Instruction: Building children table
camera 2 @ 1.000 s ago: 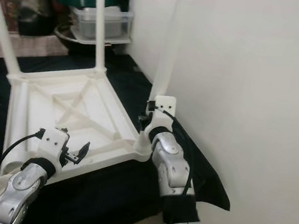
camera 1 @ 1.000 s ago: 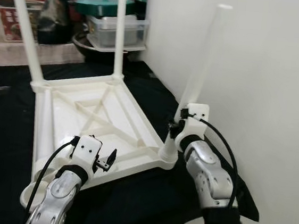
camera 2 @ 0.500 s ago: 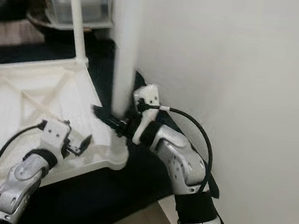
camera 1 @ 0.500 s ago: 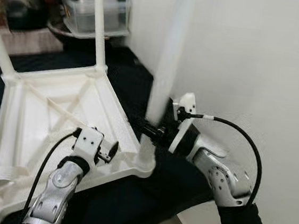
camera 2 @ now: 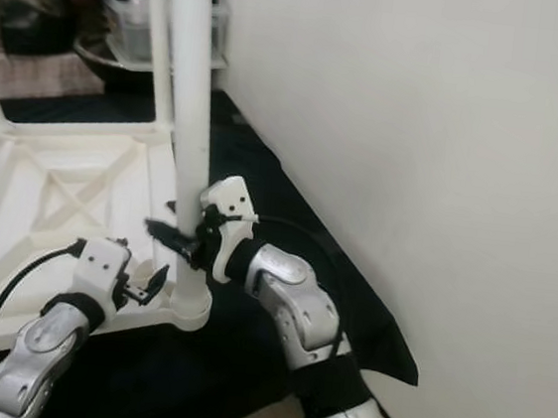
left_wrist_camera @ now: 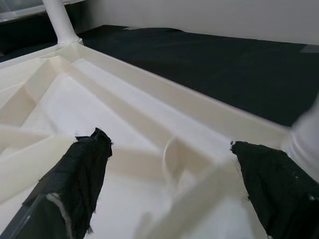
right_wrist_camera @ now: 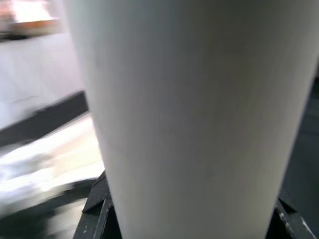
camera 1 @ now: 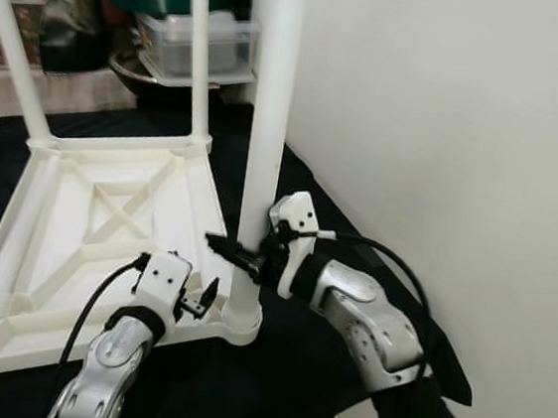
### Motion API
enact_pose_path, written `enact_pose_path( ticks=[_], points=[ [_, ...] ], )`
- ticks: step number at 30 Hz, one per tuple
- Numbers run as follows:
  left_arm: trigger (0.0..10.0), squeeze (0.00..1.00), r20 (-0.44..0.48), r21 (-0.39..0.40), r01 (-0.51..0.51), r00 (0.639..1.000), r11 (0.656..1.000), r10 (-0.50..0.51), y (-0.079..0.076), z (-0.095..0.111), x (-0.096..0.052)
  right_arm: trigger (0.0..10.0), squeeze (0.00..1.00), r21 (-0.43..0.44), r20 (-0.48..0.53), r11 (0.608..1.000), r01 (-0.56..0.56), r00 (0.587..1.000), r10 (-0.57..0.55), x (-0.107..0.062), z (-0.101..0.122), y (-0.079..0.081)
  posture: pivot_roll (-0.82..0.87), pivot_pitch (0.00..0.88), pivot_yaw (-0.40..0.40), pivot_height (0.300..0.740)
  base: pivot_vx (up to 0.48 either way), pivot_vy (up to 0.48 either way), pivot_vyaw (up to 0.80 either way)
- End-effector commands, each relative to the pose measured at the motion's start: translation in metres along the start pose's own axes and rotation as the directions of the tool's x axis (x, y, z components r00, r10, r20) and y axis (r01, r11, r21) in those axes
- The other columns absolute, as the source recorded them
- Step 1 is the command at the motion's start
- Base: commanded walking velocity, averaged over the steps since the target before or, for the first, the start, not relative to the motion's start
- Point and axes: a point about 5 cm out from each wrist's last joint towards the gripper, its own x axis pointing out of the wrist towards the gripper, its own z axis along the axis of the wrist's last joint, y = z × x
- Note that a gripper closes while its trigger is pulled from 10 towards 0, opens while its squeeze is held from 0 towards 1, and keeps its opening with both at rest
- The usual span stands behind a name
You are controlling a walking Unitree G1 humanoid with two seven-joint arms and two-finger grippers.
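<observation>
Upturned white table on black mat beside wall. Right gripper clamped round near-corner leg, upright in its socket. Left gripper hovering over table's near rim, fingers apart, nothing held.

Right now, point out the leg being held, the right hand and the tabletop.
leg (camera 1: pixel 270 118): left eye view, mid shaft.
right hand (camera 1: pixel 239 257): left eye view, between fingertips, on the leg.
tabletop (camera 1: pixel 89 214): left eye view, ribbed underside.
</observation>
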Motion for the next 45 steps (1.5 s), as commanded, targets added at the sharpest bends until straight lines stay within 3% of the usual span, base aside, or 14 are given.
enact_pose_path(
  ticks=[1,4,5,8,9,11,12,14,15,27,28,32,37,45],
  points=[
    [10.0,0.00,0.001,0.011,0.009,1.000,1.000,-0.009,-0.001,0.000,0.002,0.0,0.00,0.069,-0.160,0.944,0.322,0.938,-0.308,-0.016,-0.031,-0.039,0.09,0.000,-0.051,0.740,0.000,0.000,0.00],
    [10.0,0.00,0.005,0.009,0.016,1.000,1.000,-0.016,-0.003,0.002,0.003,0.0,0.00,0.099,-0.164,0.913,0.395,0.912,-0.376,-0.021,-0.032,-0.037,0.09,0.000,-0.042,0.740,0.000,0.000,0.00],
    [10.0,0.00,0.004,0.008,0.019,1.000,1.000,-0.019,-0.004,0.001,0.003,10.0,0.00,0.069,-0.132,0.937,0.343,0.934,-0.332,-0.019,-0.025,-0.027,0.08,0.000,-0.036,0.740,0.000,0.000,0.00],
    [10.0,0.00,0.002,0.008,0.022,1.000,1.000,-0.022,-0.004,0.001,0.002,10.0,0.00,0.027,-0.068,0.965,0.260,0.964,-0.258,-0.015,-0.013,-0.012,0.08,0.000,-0.034,0.740,0.000,0.000,0.00],
    [10.0,0.00,0.001,0.009,0.023,1.000,1.000,-0.023,-0.004,0.000,0.002,10.0,0.45,0.036,-0.018,0.977,0.212,0.977,-0.211,-0.013,-0.006,-0.007,0.08,0.000,-0.036,0.740,0.000,0.000,0.00],
    [10.0,0.00,0.001,0.009,0.023,1.000,1.000,-0.023,-0.004,0.000,0.003,10.0,0.45,0.050,0.015,0.983,0.178,0.984,-0.179,-0.012,-0.001,-0.005,0.08,0.000,-0.036,0.740,0.000,0.000,0.00],
    [10.0,0.00,0.003,0.009,0.023,1.000,1.000,-0.023,-0.004,0.001,0.004,10.0,1.00,0.065,0.033,0.989,0.132,0.990,-0.135,-0.010,0.003,-0.004,0.09,0.000,-0.043,0.740,0.000,0.000,0.00],
    [10.0,0.00,0.007,0.007,0.020,1.000,1.000,-0.020,-0.004,0.002,0.005,10.0,1.00,0.054,0.028,0.997,0.051,0.998,-0.052,-0.008,0.007,-0.002,0.09,0.000,-0.048,0.740,0.000,0.000,0.00],
    [10.0,0.00,0.009,0.004,0.017,1.000,1.000,-0.017,-0.003,0.003,0.004,10.0,0.00,0.053,0.028,0.998,-0.047,0.999,0.045,-0.008,0.012,0.000,0.09,0.000,-0.050,0.740,0.000,0.000,0.00],
    [10.0,0.00,0.007,0.003,0.006,1.000,1.000,-0.006,-0.001,0.002,0.004,10.0,0.00,-0.036,-0.120,0.785,-0.618,0.783,0.610,-0.035,-0.007,0.005,0.11,0.000,-0.064,0.740,0.000,0.000,0.00],
    [10.0,0.00,0.009,0.004,0.003,1.000,1.000,-0.003,0.000,0.003,0.004,3.1,0.00,-0.023,-0.120,0.778,-0.628,0.774,0.622,-0.034,-0.009,0.007,0.12,0.000,-0.069,0.740,0.000,0.000,0.00],
    [10.0,0.00,0.004,0.006,-0.007,1.000,1.000,0.007,0.002,0.001,0.001,0.0,0.00,0.009,-0.088,0.789,-0.614,0.785,0.613,-0.029,-0.011,0.011,0.12,0.000,-0.068,0.740,0.000,0.000,0.00],
    [10.0,0.00,-0.007,0.009,-0.003,1.000,1.000,0.003,0.002,-0.002,-0.002,0.0,0.00,0.039,-0.135,0.992,-0.120,0.983,0.124,-0.004,-0.026,-0.024,0.11,0.000,-0.057,0.740,0.000,0.000,0.00],
    [10.0,0.00,0.001,0.012,0.011,1.000,1.000,-0.011,-0.001,0.001,0.001,0.0,0.00,0.038,-0.185,0.858,0.512,0.848,-0.497,-0.028,-0.041,-0.063,0.10,0.000,-0.046,0.740,0.000,0.000,0.00]
  ],
)
